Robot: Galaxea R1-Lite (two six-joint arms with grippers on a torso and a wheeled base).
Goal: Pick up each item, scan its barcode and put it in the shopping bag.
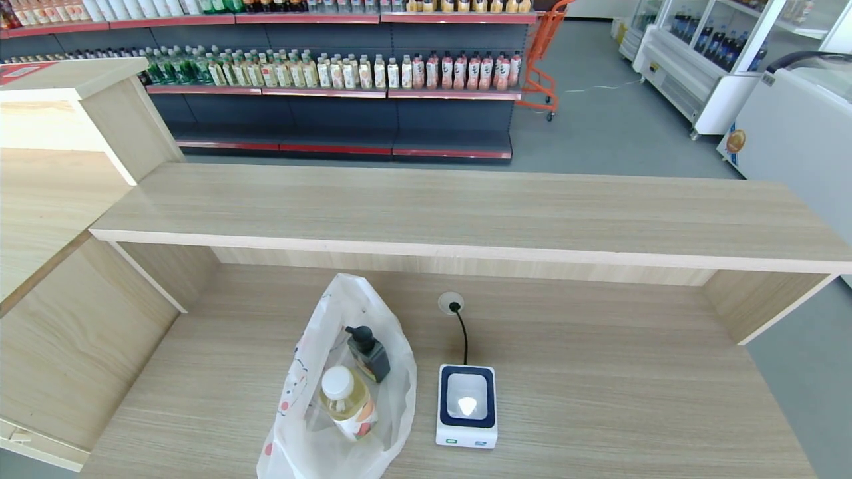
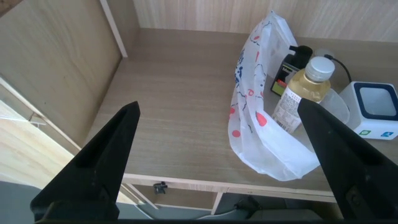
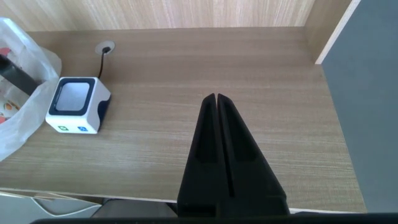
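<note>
Shopping bag (image 1: 303, 432) stands open on the counter (image 1: 599, 399), a pale juice bottle (image 1: 346, 399) and a dark pump bottle (image 1: 368, 352) inside it, just beside the lit scanner (image 1: 466, 406). Left pincer (image 2: 219, 106) hangs spread and empty; right pincer (image 3: 216, 99) is pressed together. Bagging looks complete; any next move would mean locating another item.

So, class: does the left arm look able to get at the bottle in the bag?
Probably yes. The bag gapes open, the bottle stands with its cap clear of the plastic, and the side of the bag lies between it and the open left gripper.
</note>
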